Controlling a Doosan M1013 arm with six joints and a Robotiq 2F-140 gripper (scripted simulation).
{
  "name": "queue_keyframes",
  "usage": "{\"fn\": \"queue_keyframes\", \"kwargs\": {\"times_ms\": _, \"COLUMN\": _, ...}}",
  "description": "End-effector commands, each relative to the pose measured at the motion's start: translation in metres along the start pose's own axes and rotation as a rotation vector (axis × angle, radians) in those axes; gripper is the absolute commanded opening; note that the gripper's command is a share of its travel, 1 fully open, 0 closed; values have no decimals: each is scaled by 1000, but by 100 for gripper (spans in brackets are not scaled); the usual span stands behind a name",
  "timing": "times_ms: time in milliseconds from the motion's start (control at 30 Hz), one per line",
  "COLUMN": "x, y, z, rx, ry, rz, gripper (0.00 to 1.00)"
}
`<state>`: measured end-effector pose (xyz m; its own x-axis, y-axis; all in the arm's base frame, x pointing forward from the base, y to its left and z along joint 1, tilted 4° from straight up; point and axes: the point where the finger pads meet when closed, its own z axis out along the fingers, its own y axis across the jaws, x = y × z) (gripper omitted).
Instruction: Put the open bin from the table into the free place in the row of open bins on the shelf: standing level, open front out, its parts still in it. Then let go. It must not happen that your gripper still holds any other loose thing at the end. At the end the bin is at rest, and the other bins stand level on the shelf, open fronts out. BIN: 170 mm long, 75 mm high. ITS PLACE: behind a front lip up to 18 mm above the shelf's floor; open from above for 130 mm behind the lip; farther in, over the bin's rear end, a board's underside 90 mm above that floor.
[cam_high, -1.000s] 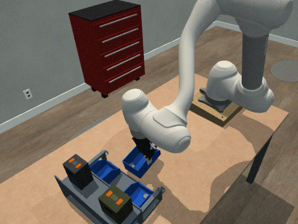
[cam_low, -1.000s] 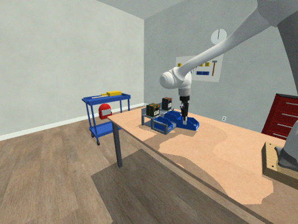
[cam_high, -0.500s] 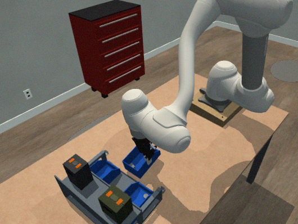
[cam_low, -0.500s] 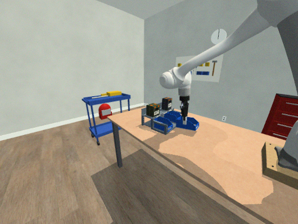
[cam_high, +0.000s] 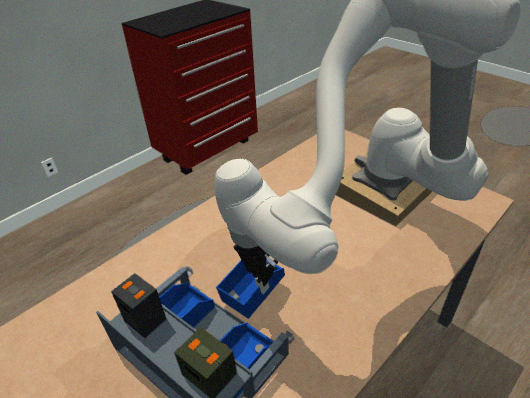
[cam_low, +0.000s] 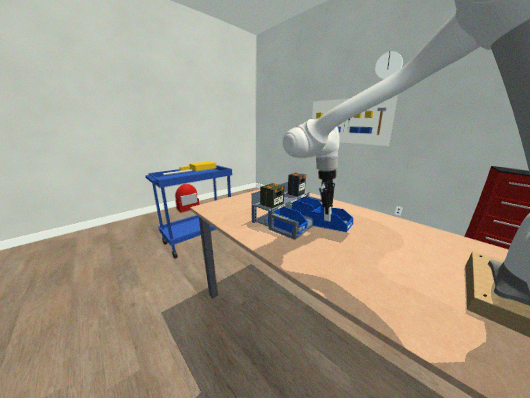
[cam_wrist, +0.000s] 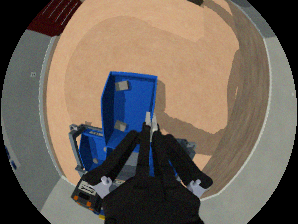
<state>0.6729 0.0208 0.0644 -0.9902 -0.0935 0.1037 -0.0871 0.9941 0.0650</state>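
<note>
The gripper (cam_high: 263, 286) was seen lowered over the right-hand wall of the blue bin (cam_high: 243, 294), its fingers drawn almost fully together. From the wrist view the fingertips were seen closed on the thin side wall of that bin (cam_wrist: 127, 112), one finger inside and one outside, so the wall was taken to be pinched between them. Whether the bin was touching the table (cam_high: 380, 260) or lifted just clear of it could not be told.

The bin was placed on the table side of the gray shelf (cam_high: 280, 345), just in front of the gap in the row. Two small pale parts (cam_wrist: 121, 86) were visible on its floor. On the shelf, two other blue bins were seen standing level, one to the left (cam_high: 186, 303) and one to the right (cam_high: 247, 344) of the free place, with a pale part in the right one. On the upper board of the shelf a dark gray box (cam_high: 137, 303) and an olive box (cam_high: 205, 361), each with orange clips, were set.

Beyond the table a red drawer cabinet (cam_high: 200, 85) was seen against the wall, and in the exterior view a blue cart (cam_low: 159, 200) carrying a yellow item was seen standing on the floor.
</note>
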Motion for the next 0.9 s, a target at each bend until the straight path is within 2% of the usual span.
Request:
{"fn": "queue_keyframes", "kwargs": {"times_ms": 0, "x": -2, "y": 0, "z": 0, "rx": 0, "ry": 0, "rz": 0, "gripper": 0}}
{"fn": "queue_keyframes", "kwargs": {"times_ms": 867, "x": -20, "y": 0, "z": -3, "rx": 0, "ry": 0, "rz": 0, "gripper": 0}}
